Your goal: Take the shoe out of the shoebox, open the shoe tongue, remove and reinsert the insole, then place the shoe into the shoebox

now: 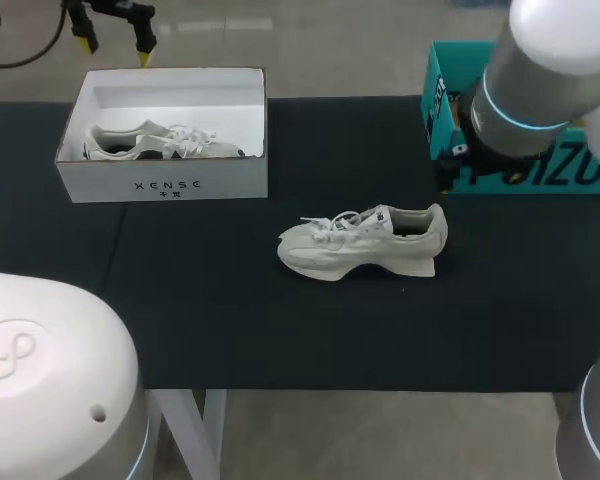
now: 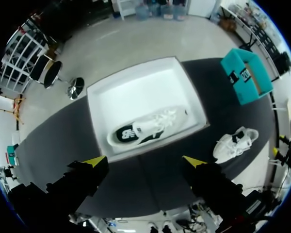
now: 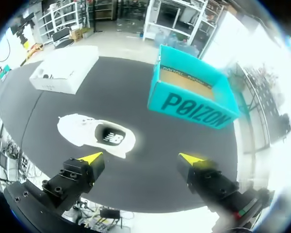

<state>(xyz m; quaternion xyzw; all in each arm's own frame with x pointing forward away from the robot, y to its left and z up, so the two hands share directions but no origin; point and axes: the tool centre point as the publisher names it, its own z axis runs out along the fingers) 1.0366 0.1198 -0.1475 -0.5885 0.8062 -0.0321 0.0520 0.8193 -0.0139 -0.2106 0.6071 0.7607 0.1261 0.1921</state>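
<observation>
White shoe [image 1: 365, 240] is sitting out on the black table [image 1: 230, 330], roughly mid-table and a bit toward the right edge. It's upright on its sole, toe pointing at the left edge, heel at the right. So the "take it out" bit looks done, and the tongue step is probably what's up next.

Shoebox [image 1: 165, 185] is at the far left corner, lid off, with a second shoe [image 1: 160, 143] lying in it. A teal box [image 1: 438, 110] sits at the far right edge, well apart from the shoe.

Neither hand has anything. The left gripper [image 2: 144, 162] hangs high over the shoebox with its fingers spread wide and nothing between them. The right gripper [image 3: 140, 158] is up above the table's right side, also wide open and empty, with the shoe ahead of it and off toward one finger.

Next move, as a guess: the right arm is the closer one, so it drops to the laces [image 1: 330, 220] and pulls the tongue up, probably with the other arm pinning the heel so the shoe doesn't skate. The tongue itself is too small to make out. The dark insole [image 3: 110, 138] shows through the opening, so it looks seated.
</observation>
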